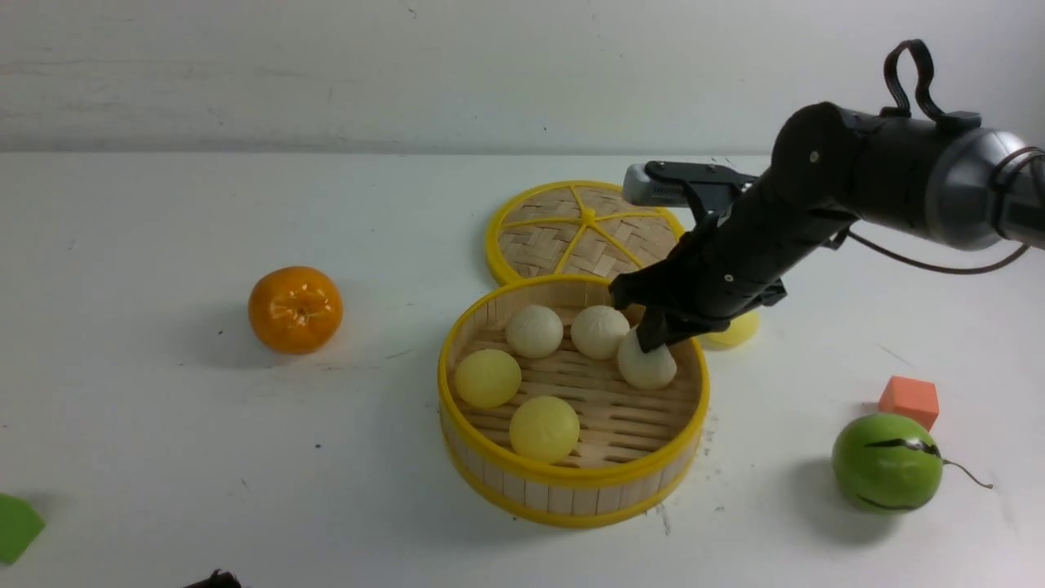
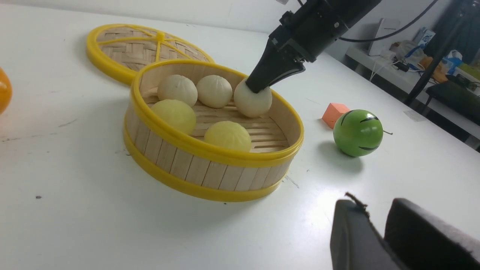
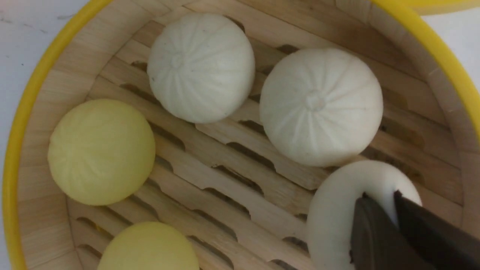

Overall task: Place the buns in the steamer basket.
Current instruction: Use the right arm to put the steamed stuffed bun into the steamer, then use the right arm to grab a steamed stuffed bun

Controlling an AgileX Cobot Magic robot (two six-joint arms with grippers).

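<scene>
1. The right gripper (image 1: pixel 653 343) pinches the held bun (image 1: pixel 649 369) at its top, and the soft skin dents. I think holding it from above lets it go down past the wall.
2. The held bun hangs right under the tips, inside the basket (image 1: pixel 571 479) at 3 o'clock. It may be resting on the slats; I cannot tell.
3. The four other buns (image 1: pixel 535 331) sit at 11, 1, 9 and 7 o'clock, so 3 o'clock is the roomy spot.
4. The last bun (image 1: pixel 739 329) lies on the table (image 1: pixel 163 449) at the basket's 2 o'clock, half hidden by the arm (image 1: pixel 816 188).
5. The lid (image 1: pixel 584 229) lies flat at 12 o'clock, out of the way.
6. The left gripper (image 2: pixel 375 210) has its pads a little apart and holds nothing.
</scene>
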